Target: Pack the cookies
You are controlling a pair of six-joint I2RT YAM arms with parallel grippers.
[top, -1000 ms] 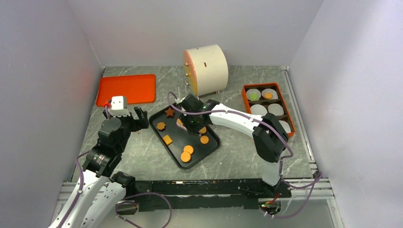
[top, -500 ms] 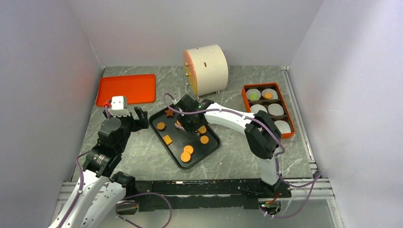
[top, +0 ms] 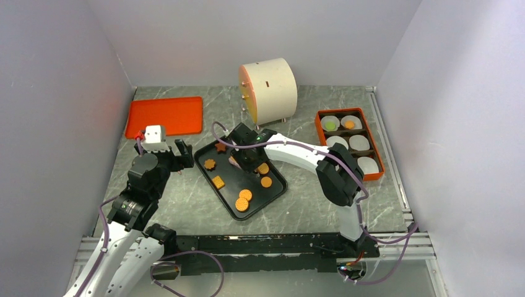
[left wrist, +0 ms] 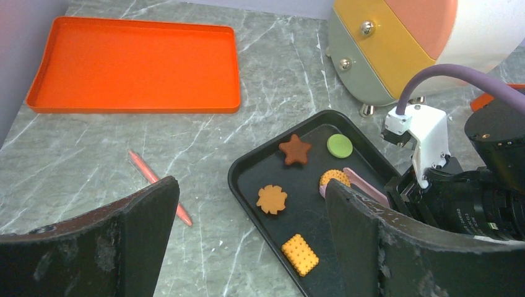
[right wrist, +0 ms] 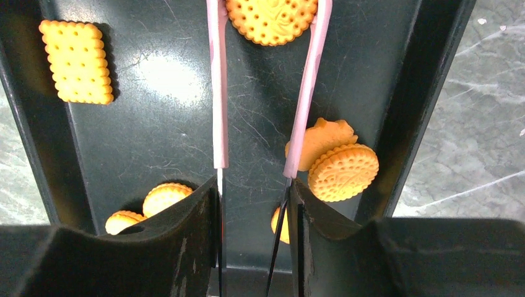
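A black tray point(top: 213, 189) holds the cookies: a brown star point(top: 220, 147), a brown flower point(top: 210, 164), an orange square point(top: 218, 182) and several orange rounds point(top: 246, 194). My right gripper point(right wrist: 254, 192) is shut on pink tongs point(right wrist: 216, 93), low over the tray. The tongs' two arms stand on either side of an orange round point(right wrist: 270, 18). A green round point(left wrist: 339, 145) lies beside the star. My left gripper point(left wrist: 251, 198) is open and empty, hovering at the tray's left edge.
An orange box point(top: 377, 158) with white liners at the right holds a green round point(top: 330, 125) and an orange round point(top: 350, 124). A cream drum-shaped toy point(top: 267, 90) stands behind the tray. An orange lid point(top: 164, 116) lies at back left. A pink stick point(left wrist: 158, 185) lies on the table.
My right gripper has moved only slightly over the tray with the tongs. The left arm has not moved.
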